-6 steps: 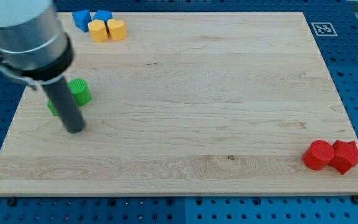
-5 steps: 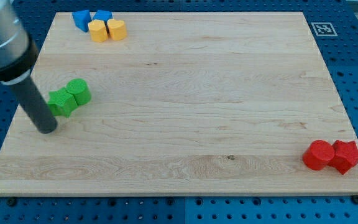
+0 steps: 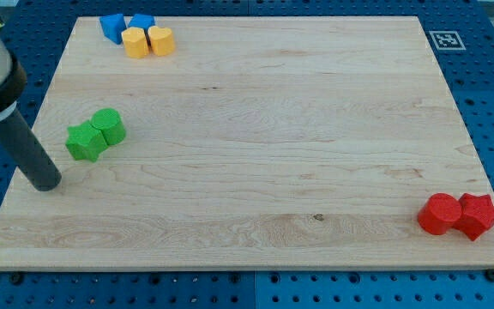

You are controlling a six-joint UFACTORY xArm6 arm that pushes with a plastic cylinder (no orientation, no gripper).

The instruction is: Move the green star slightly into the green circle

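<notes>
The green star (image 3: 84, 142) lies on the wooden board (image 3: 256, 146) at the view's left, touching the green circle (image 3: 109, 125), which sits just up and to its right. My tip (image 3: 45, 183) rests on the board below and to the left of the green star, a short gap away from it, touching neither green block.
Two blue blocks (image 3: 112, 26) (image 3: 142, 21) and two yellow blocks (image 3: 135, 41) (image 3: 160, 39) cluster at the view's top left. A red circle (image 3: 441, 214) and a red star (image 3: 477, 215) sit together at the bottom right. The board's left edge is close to my tip.
My tip has moved to the view's left, from in front of the green star to a spot beyond its lower left. The green blocks have not moved.
</notes>
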